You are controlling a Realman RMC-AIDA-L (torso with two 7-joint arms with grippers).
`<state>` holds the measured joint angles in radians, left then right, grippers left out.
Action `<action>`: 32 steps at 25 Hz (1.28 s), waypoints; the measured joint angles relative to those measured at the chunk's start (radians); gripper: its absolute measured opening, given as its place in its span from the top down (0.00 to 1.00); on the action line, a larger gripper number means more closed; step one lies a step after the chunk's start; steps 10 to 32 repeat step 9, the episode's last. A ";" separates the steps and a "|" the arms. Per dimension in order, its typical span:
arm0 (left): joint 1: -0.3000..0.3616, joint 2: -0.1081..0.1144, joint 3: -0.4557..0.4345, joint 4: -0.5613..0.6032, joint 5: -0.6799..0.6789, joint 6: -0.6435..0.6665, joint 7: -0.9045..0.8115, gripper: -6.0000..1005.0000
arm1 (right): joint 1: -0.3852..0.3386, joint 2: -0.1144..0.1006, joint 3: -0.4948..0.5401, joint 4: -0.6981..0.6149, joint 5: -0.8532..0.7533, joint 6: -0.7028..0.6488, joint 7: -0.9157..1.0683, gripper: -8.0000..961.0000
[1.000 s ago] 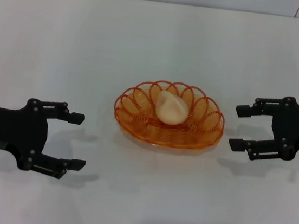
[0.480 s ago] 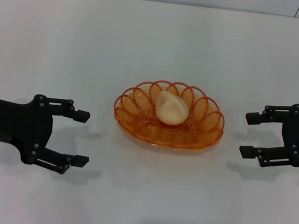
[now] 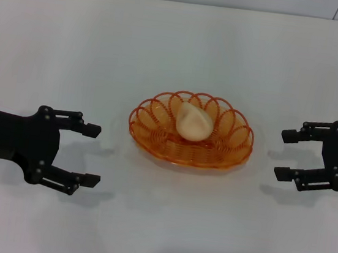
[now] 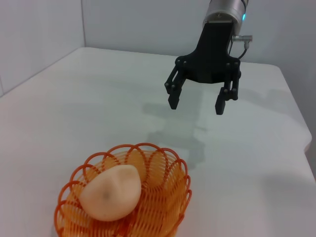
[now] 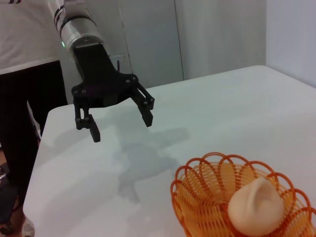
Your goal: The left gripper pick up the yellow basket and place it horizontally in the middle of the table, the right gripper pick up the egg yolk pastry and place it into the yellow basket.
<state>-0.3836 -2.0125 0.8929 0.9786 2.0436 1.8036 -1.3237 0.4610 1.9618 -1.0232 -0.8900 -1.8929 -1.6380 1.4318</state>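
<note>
The yellow basket (image 3: 190,138) stands upright on the table (image 3: 178,47), slightly right of and just above the centre of the head-view frame, with its long axis running across the frame. The egg yolk pastry (image 3: 193,122) lies inside the basket, near the centre of its bowl, and its domed top sits within the looped rim. The left gripper (image 3: 92,156) occupies the lower left of the head-view frame, fingertips pointing toward the basket. Its two fingers are spread wide, one above the other in the frame, and hold nothing. A clear strip of tabletop separates it from the basket's left rim. The right gripper (image 3: 287,155) enters from the right edge at mid-height, fingertips also pointing toward the basket. Its fingers are likewise spread apart and empty, and it is clear of the basket's right rim. In the left wrist view, the basket (image 4: 126,197) with the pastry (image 4: 109,192) fills the lower left, and the right gripper (image 4: 196,102) hangs above the table in the upper centre. In the right wrist view, the basket (image 5: 237,197) and pastry (image 5: 254,206) sit at lower right, with the left gripper (image 5: 121,127) at upper left.
</note>
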 joint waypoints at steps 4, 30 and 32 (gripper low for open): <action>0.000 -0.002 0.000 0.000 0.000 -0.002 -0.001 0.12 | 0.000 0.000 0.000 0.000 0.000 0.000 -0.002 0.21; 0.000 -0.005 0.000 0.000 0.000 -0.003 -0.002 0.12 | -0.004 0.000 0.000 0.000 0.000 0.004 -0.002 0.21; 0.000 -0.005 0.000 0.000 0.000 -0.003 -0.002 0.12 | -0.004 0.000 0.000 0.000 0.000 0.004 -0.002 0.21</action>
